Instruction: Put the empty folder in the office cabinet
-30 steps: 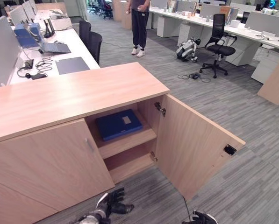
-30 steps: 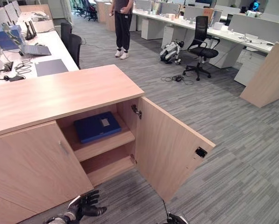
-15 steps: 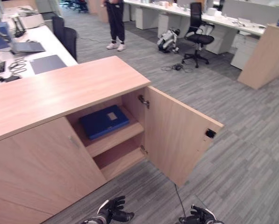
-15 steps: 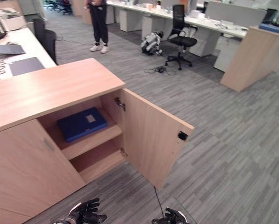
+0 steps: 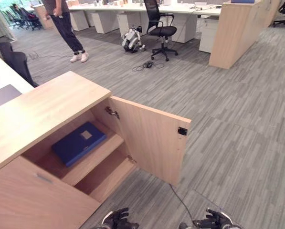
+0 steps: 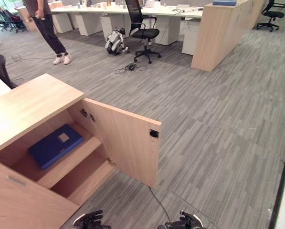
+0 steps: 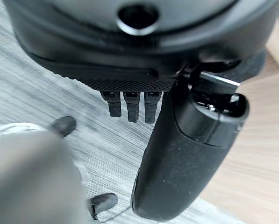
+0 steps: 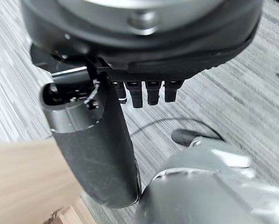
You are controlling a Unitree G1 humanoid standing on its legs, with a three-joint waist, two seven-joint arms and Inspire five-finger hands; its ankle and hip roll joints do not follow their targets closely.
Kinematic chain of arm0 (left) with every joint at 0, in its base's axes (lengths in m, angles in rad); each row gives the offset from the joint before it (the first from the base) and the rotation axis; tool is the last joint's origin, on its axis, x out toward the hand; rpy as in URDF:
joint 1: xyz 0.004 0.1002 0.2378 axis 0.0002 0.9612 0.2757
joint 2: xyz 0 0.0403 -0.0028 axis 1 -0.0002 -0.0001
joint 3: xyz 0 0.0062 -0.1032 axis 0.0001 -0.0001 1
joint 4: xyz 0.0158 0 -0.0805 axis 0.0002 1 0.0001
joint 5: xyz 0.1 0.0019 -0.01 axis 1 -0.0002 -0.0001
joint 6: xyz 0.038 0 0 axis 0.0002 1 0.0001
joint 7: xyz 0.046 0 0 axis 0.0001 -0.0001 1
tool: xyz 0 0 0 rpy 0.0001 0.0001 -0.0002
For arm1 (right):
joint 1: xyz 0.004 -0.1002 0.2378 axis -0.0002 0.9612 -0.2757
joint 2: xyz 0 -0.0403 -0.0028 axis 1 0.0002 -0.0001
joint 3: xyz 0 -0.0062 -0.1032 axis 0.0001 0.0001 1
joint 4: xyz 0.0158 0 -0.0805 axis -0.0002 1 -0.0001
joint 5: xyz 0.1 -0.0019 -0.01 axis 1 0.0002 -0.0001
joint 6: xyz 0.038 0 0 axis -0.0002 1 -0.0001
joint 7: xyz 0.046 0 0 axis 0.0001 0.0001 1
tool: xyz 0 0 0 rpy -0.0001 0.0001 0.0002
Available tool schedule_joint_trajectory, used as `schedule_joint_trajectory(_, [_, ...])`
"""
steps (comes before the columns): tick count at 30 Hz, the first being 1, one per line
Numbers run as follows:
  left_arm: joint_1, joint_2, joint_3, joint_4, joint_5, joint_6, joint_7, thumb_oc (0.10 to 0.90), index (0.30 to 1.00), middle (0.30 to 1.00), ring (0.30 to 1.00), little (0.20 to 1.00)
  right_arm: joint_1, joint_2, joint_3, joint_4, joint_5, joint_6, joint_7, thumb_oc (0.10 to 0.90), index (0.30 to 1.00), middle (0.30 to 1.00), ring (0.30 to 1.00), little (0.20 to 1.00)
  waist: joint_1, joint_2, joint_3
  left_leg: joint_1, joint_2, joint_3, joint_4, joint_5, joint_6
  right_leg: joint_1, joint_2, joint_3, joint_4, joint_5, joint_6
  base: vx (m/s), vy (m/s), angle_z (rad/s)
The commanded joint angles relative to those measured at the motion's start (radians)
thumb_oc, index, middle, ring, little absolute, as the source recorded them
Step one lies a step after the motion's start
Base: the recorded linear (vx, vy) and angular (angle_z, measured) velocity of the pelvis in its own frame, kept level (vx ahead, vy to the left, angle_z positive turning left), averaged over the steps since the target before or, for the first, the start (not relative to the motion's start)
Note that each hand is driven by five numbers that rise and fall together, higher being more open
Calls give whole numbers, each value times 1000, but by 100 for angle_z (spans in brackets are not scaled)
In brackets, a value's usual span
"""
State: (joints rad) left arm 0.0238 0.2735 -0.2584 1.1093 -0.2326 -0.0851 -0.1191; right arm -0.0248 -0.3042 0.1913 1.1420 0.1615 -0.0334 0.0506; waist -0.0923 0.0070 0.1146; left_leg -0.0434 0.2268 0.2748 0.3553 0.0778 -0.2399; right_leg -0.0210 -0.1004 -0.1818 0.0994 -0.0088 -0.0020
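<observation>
Left eye view cuts both hands off at the bottom edge: the left hand [image 5: 117,220] at 6 o'clock, the right hand [image 5: 214,221] at 5 o'clock, each over grey carpet [image 5: 237,124]. A wooden office cabinet [image 5: 42,107] stands at 9 o'clock with its door [image 5: 149,140] swung open. A blue folder [image 5: 79,143] lies flat on the upper shelf [image 5: 92,160]. A person [image 5: 65,24] stands at 11 o'clock near an office chair [image 5: 159,28]. Each wrist view shows fingers [image 7: 130,105] hanging straight, apart, holding nothing.

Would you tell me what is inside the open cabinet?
A blue folder lies flat on the upper shelf of the cabinet. The lower shelf looks bare; the part behind the shut door is hidden.
</observation>
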Motion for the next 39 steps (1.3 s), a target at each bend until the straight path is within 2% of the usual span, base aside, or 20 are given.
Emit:
schedule_joint_trajectory(1, [-66,14,-4,-74,-11,-44,4,800,900,900,900,900,-69,-80,17,-27,46,-35,-25,800,900,900,900,900,7,-14,36,25,-39,-73,15,-4,70,157,-6,28,-175,-22,86,139,27,-28])
schedule_joint_trajectory(2, [-61,13,-8,-76,-10,-44,4,800,900,900,900,900,-89,-90,10,-34,58,-39,-34,800,900,900,900,900,19,-15,36,10,-46,-98,-22,-18,77,164,-12,30,-176,-26,92,127,89,-18])
schedule_joint_trajectory(4, [-44,9,-23,-62,2,-48,1,800,900,900,900,900,-142,-110,5,-48,79,-49,-46,800,900,900,900,900,43,-6,27,20,-59,-158,-173,-56,96,174,-11,37,-177,-37,110,166,125,-11])
schedule_joint_trajectory(6, [-30,6,-30,-29,9,-49,6,800,900,900,900,900,-240,-125,-1,-102,124,-76,-71,800,900,900,900,900,58,6,7,92,-75,-213,-302,-62,101,181,-3,41,-175,-40,118,158,127,-39])
schedule_joint_trajectory(8, [-6,9,-26,-15,29,-44,9,800,900,900,900,900,-321,-159,6,-169,132,-92,-85,800,900,900,900,900,71,1,-25,156,-83,-188,-367,-71,106,184,-4,40,-175,-31,124,114,84,-40])
schedule_joint_trajectory(10, [-1,10,-27,-9,33,-43,8,800,900,900,900,900,-356,-171,13,-172,133,-95,-87,800,900,900,900,900,77,1,-32,178,-85,-181,-392,-72,108,188,-4,42,-176,-30,127,66,66,-16])
schedule_joint_trajectory(11, [11,15,-37,-3,40,-40,4,800,900,900,900,900,-436,-191,21,-148,144,-97,-93,800,900,900,900,900,93,-2,-44,205,-88,-176,-424,-75,113,190,-4,40,-179,-26,132,74,112,8])
schedule_joint_trajectory(17, [27,27,-55,-7,31,-36,5,800,900,900,900,900,-645,-217,66,-61,179,-90,-94,800,900,900,900,900,136,-19,-59,218,-99,-165,-443,-86,127,193,-9,34,-184,-17,149,38,75,10])
schedule_joint_trajectory(25, [36,27,-76,-35,3,-31,11,800,900,900,900,900,-794,-171,103,-42,216,-87,-103,800,900,900,900,900,172,-32,-61,197,-118,-187,-443,-92,141,191,-27,25,-185,-14,160,10,57,2])
schedule_joint_trajectory(33, [34,42,-75,-67,-25,-27,18,800,900,900,900,900,-814,-100,116,-70,255,-84,-105,800,900,900,900,900,199,-37,-53,171,-135,-232,-443,-88,152,190,-39,6,-179,-17,158,-1,36,11])
schedule_joint_trajectory(39, [38,55,-48,-100,-38,-25,27,800,900,900,900,900,-709,-56,155,-237,252,-94,-82,800,900,900,900,900,209,-35,-42,146,-138,-272,-443,-76,151,187,-41,-30,-174,-22,153,-21,6,17])
